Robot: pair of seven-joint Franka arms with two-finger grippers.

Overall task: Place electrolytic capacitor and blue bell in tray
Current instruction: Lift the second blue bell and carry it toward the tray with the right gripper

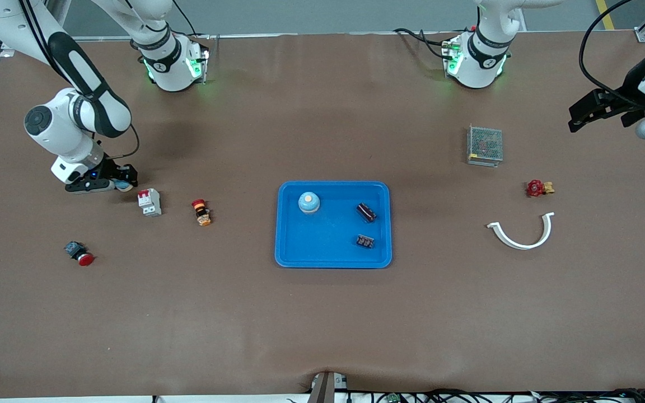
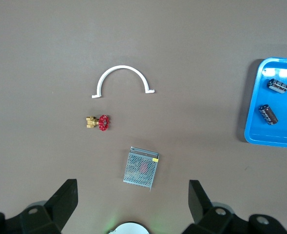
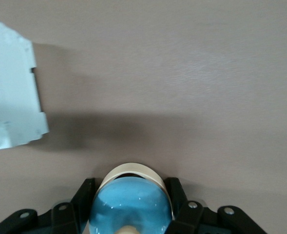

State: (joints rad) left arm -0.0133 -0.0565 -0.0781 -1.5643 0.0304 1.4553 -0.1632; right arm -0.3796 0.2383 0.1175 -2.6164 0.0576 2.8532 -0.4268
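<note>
1. Fingers first: the right gripper's (image 1: 122, 183) fingers (image 3: 85, 195) are closed around the blue bell (image 3: 131, 207), pinching its dome from both sides. It sits low over the brown table mat (image 1: 244, 313) toward the right arm's end, just beside a white circuit breaker (image 1: 149, 202). I cannot tell whether the bell has left the mat.
2. Nearest the front camera, cables run along the table edge, and the mat ahead of them lies flat and plain.
3. Next comes a red mushroom push button (image 1: 79, 253), then the blue tray (image 1: 322, 246) mid-table. It holds two electrolytic capacitors, one nearer (image 1: 365, 241) and one farther (image 1: 366, 211), plus a second blue bell (image 1: 309, 202).
4. Level with the tray are a white half-ring clamp (image 1: 518, 245) toward the left arm's end and a small red-and-orange switch (image 1: 201, 212) toward the right arm's.
5. Farther off are a red-handled brass valve (image 1: 538, 188) and a mesh-cased power supply (image 1: 485, 145).
6. The left gripper (image 1: 583, 115) waits with jaws wide apart and nothing in them, up over the left arm's end of the table.
7. To do this step well, I'd say lift straight up first, because the breaker is close.
8. Then carry the bell high over the switch and lower it onto bare tray floor, away from the bell and capacitors already there. A smooth dome could slip, so move gently.
</note>
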